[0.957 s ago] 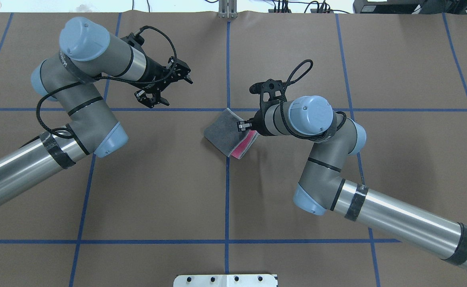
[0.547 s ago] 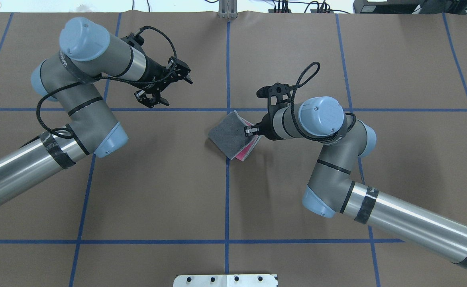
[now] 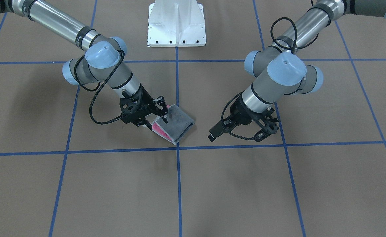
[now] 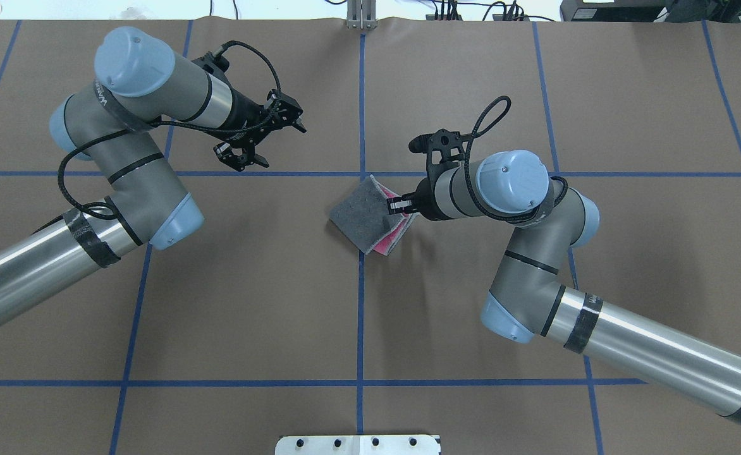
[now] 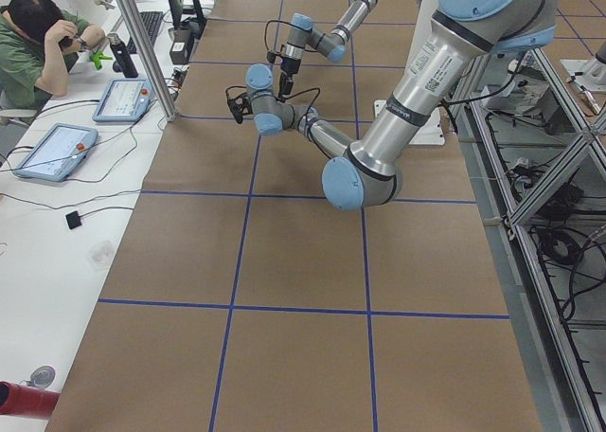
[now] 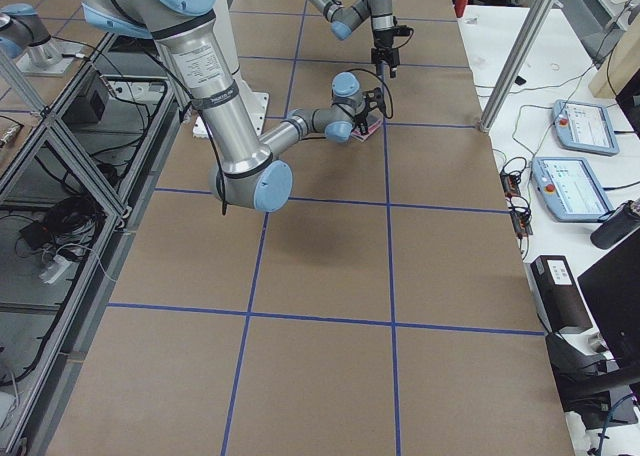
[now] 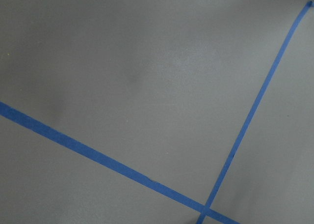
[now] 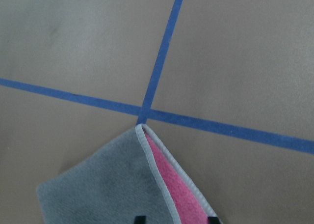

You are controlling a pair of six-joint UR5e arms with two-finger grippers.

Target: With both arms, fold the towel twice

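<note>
The towel [image 4: 361, 215] lies folded at the centre of the overhead view, just below the crossing of the blue tape lines [image 4: 320, 174]. Its dark grey face is up and pink layers show along its right edge. The right gripper [image 4: 393, 205] sits at that edge, fingers spread, one over grey and one over pink. In the upper left, the left gripper [image 4: 274, 144] hangs wide open above the table [image 4: 282, 303], well apart from the towel.
</note>
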